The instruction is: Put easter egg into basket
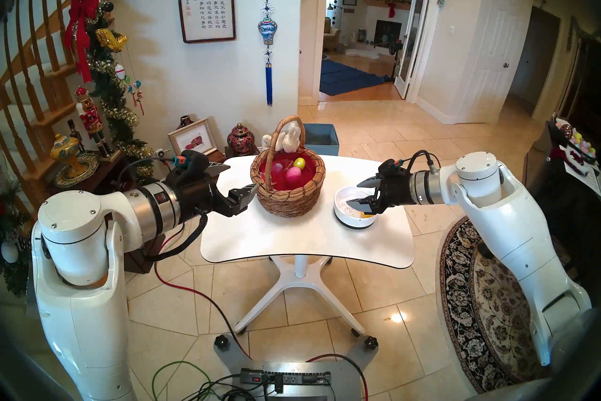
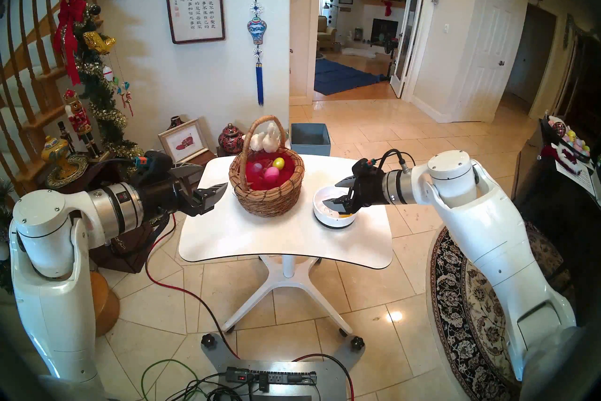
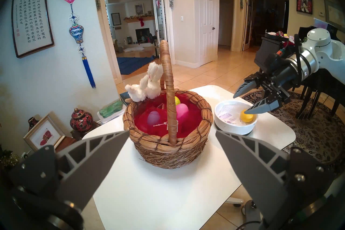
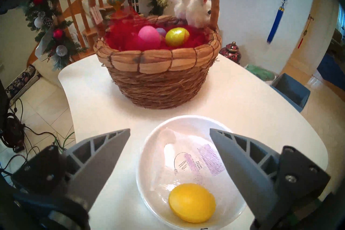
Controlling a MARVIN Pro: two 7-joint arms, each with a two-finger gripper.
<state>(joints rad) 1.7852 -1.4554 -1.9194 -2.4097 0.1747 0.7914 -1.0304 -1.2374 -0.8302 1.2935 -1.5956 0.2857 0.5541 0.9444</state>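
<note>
Right end effector point(image 4: 169, 151) poised over the white bowl point(image 4: 149, 149), jaws spread wide and empty; left end effector point(image 1: 239, 184) likewise wide and empty, just beside the basket point(image 1: 287, 198) at its 9 o'clock in the head view. Likely faults: the smooth, rounded yellow egg point(image 4: 192, 202) may roll or squirt from the closing fingers along the slick bowl floor, where a loose printed wrapper point(image 4: 197, 164) lies; a finger may strike the bowl rim and shift the bowl on the surface point(image 1: 292, 244). In the right wrist view the egg lies at 6 o'clock of the end effector, below the fingertips and untouched; the basket stands at 12 o'clock, well apart.
</note>
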